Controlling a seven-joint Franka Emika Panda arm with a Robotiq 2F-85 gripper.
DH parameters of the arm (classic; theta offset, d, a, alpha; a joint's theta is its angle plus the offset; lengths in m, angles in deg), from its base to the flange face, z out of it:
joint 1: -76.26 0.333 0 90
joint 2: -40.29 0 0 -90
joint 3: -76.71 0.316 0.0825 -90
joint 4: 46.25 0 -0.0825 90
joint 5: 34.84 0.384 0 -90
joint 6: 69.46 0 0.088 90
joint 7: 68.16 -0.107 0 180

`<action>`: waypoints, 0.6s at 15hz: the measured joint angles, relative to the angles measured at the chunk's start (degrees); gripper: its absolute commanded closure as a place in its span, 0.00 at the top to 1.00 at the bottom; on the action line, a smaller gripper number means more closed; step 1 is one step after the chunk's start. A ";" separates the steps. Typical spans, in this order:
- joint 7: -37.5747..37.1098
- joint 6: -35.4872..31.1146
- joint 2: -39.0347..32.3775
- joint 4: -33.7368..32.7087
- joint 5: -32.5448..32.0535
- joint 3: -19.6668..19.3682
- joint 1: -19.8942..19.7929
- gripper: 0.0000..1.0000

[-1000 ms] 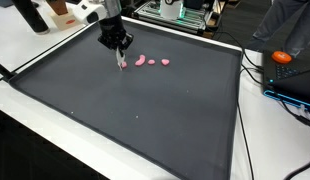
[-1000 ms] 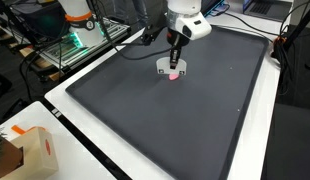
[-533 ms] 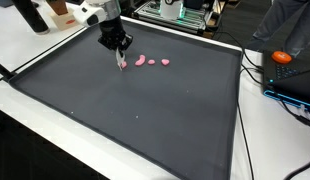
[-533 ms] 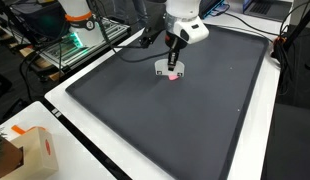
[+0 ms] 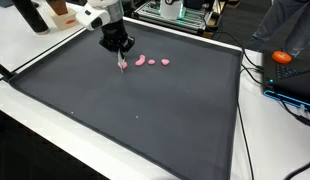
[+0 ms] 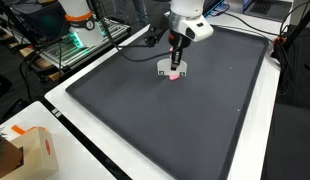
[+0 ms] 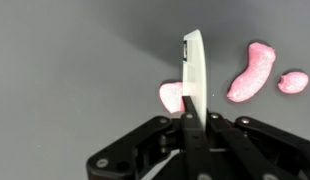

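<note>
My gripper (image 7: 195, 116) is shut on a thin white flat piece (image 7: 194, 62) that stands on edge and points down at the dark mat (image 5: 145, 115). Its lower end sits right at a pink lump (image 7: 171, 96), partly hiding it. Two more pink lumps, a long one (image 7: 251, 72) and a small one (image 7: 292, 82), lie to the side. In an exterior view the gripper (image 5: 120, 56) hangs over the far left part of the mat with the pink lumps (image 5: 148, 61) in a short row beside it. From the opposite side, the gripper (image 6: 176, 62) shows above a pink lump (image 6: 175, 76).
The mat fills most of a white table (image 6: 90, 150). An orange object (image 5: 282, 57) and cables lie past the mat's edge. A metal rack (image 5: 175, 12) stands behind the mat. A cardboard box (image 6: 30, 150) sits at the table's near corner.
</note>
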 measured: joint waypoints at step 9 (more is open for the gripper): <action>-0.03 4.02 -4.31 -7.24 -4.60 0.09 2.64 0.01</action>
